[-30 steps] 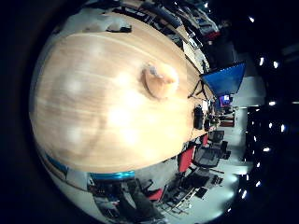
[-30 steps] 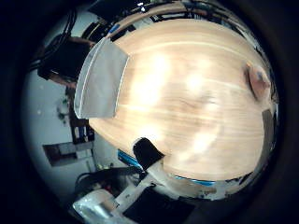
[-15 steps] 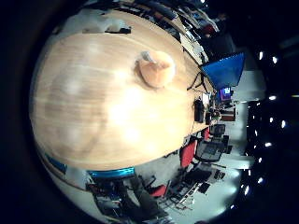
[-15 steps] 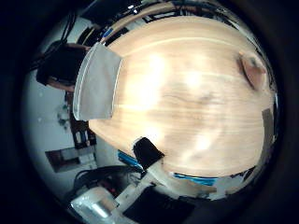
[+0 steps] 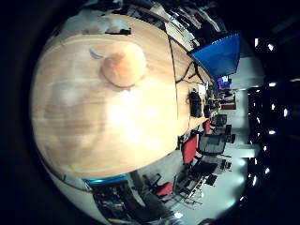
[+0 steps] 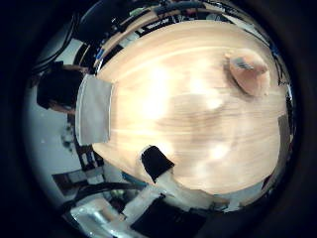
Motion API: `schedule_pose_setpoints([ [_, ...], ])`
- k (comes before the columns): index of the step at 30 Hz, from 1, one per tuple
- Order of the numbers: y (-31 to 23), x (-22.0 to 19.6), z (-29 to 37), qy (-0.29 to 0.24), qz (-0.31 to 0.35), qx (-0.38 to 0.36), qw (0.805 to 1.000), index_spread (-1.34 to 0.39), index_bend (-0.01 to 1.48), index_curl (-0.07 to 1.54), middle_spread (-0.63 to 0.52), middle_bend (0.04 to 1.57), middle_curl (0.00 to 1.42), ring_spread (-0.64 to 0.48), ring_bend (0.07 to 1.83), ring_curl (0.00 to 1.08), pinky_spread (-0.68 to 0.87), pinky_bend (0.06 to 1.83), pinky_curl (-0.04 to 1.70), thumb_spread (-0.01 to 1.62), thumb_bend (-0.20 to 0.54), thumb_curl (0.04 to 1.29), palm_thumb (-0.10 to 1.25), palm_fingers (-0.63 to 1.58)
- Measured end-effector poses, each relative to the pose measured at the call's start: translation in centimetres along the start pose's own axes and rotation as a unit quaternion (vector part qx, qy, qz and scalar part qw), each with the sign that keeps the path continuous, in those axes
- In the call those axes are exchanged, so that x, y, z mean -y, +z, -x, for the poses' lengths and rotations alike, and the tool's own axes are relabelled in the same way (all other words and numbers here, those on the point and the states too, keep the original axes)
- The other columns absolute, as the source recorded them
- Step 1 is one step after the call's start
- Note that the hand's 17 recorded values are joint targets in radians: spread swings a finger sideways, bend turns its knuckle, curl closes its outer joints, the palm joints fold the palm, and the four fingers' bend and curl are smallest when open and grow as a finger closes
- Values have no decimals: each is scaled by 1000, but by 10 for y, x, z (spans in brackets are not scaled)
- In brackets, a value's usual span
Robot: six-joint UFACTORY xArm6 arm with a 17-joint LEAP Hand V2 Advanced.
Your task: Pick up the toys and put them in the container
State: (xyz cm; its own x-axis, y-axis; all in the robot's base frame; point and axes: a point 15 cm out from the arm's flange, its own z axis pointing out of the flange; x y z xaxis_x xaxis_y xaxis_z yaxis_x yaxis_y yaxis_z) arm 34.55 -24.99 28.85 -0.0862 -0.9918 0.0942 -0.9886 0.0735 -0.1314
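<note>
A peach-orange toy (image 5: pixel 124 66) with a grey patch lies on the light wooden table (image 5: pixel 94 131). In the right thumb side palm view it (image 6: pixel 248 74) sits near one edge of the table (image 6: pixel 178 109). A grey container (image 6: pixel 94 107) stands at the opposite end of the table, far from the toy.
A blue screen (image 5: pixel 217 54) stands beyond the table. Red and black chairs (image 5: pixel 192 150) stand along one side. A dark object (image 5: pixel 197 101) sits at the table's edge. Dark equipment (image 6: pixel 59 84) stands behind the container.
The camera has moved: the toy now looks larger and further from the middle in the little finger side view, and the container looks smaller. The finger's pose is unchanged.
</note>
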Motion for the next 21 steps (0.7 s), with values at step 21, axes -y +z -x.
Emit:
schedule_pose_setpoints([
  [21,94,75,-88,40,13,8,999,-459,176,306,-146,343,359,-81,638,180,391,841,78,970,-28,293,160,333],
])
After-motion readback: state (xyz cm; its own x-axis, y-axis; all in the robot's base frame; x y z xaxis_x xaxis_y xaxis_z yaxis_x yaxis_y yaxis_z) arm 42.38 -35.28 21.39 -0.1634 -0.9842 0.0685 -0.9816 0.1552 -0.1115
